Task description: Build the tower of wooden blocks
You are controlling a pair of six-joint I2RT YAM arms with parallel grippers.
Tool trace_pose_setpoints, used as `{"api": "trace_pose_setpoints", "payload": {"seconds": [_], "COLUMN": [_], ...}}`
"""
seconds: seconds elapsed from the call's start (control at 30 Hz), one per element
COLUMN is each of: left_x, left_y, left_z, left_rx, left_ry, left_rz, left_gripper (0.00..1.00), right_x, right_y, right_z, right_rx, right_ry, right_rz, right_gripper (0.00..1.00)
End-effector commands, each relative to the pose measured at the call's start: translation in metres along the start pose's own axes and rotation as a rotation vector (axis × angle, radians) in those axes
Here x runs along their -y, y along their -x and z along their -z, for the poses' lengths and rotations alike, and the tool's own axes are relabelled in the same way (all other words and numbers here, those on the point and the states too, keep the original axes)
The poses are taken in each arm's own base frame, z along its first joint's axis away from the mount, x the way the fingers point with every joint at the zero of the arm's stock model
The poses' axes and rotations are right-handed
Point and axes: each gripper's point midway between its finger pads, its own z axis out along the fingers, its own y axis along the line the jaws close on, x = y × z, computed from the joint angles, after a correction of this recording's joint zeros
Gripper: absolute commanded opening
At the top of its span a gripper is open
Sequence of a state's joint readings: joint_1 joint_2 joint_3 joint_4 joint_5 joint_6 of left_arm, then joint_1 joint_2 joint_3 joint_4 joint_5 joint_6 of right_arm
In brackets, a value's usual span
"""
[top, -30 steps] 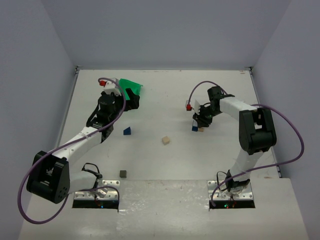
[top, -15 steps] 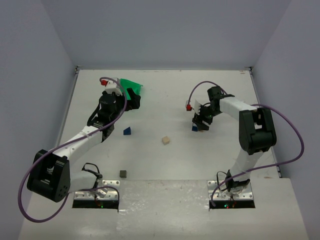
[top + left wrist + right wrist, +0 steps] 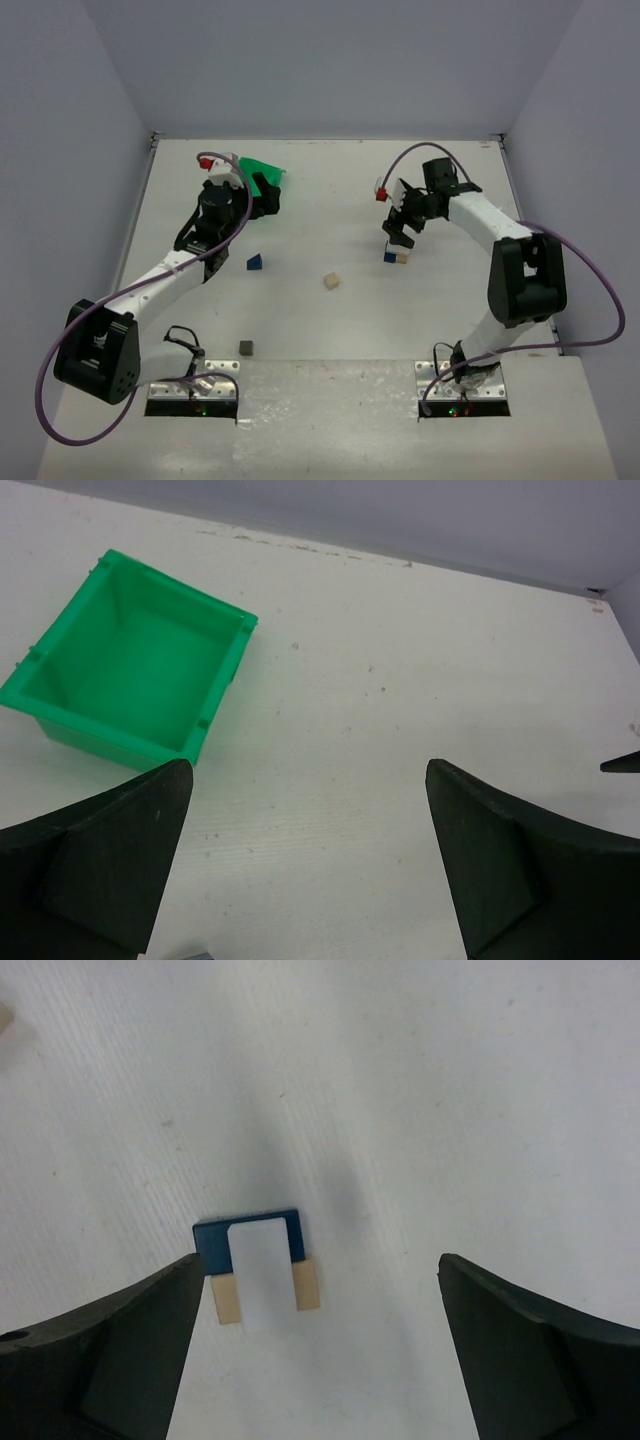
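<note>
**A:** Trying to pin down the current step of the wood block tower (image 3: 396, 256) build. Any read?

**B:** Working outward from the arm bases:
- Dark cube (image 3: 246, 347) closest in, well off to the tower's left.
- Then tan cube (image 3: 331, 281), near the tower on its left and a bit closer in.
- Then blue wedge (image 3: 255, 262), further left, roughly level with the tower.

All three loose, so not finished yet. Tower itself: blue and tan showing underneath, white slab (image 3: 260, 1272) lying across the top. Right gripper (image 3: 400, 228) hanging right above it, jaws spread wide, pinching nothing, clear of the slab on both sides. Reads like a finished slab placement.

**A:** So next up?

**B:** Probably lift clear without bumping the stack, then go for the tan cube, being the closest loose piece. Needs a gentle, centred set-down on that slab. Looks narrow, easy to knock off.

**A:** And the other arm?

**B:** Left gripper (image 3: 262, 195) well left of the tower and further back, fingers wide apart, holding nothing, just beside the green bin (image 3: 215, 680). Nothing visible inside the bin.

**A:** Surface?

**B:** Plain white table (image 3: 330, 200), matte, a few specks and scuffs. Beyond the tower, pale grey-lilac walls closing in the back and both sides.
</note>
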State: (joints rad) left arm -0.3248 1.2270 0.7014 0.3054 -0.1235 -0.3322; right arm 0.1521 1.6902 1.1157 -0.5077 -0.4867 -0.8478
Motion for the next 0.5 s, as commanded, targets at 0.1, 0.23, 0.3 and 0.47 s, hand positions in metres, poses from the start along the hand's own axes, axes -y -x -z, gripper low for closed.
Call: {"api": "trace_pose_setpoints", "payload": {"seconds": [0.1, 0.23, 0.3, 0.47], "left_x": [0.015, 0.005, 0.002, -0.007], "left_y": [0.047, 0.054, 0.055, 0.056], "left_z": [-0.001, 0.004, 0.007, 0.016], "left_rx": [0.130, 0.146, 0.153, 0.175], "left_ry": [0.004, 0.066, 0.084, 0.120], "left_rz": [0.077, 0.102, 0.111, 0.109], "left_gripper": [1.00, 1.00, 1.00, 1.00], "right_x": [0.021, 0.009, 0.010, -0.003], "right_y": [0.129, 0.199, 0.221, 0.235], "right_z": [0.038, 0.048, 0.056, 0.058], "right_rx": [0.299, 0.400, 0.453, 0.485], "right_ry": [-0.161, -0.247, -0.257, -0.243], "right_rz": [0.052, 0.058, -0.047, -0.428], "right_gripper": [0.99, 0.99, 0.99, 0.99]}}
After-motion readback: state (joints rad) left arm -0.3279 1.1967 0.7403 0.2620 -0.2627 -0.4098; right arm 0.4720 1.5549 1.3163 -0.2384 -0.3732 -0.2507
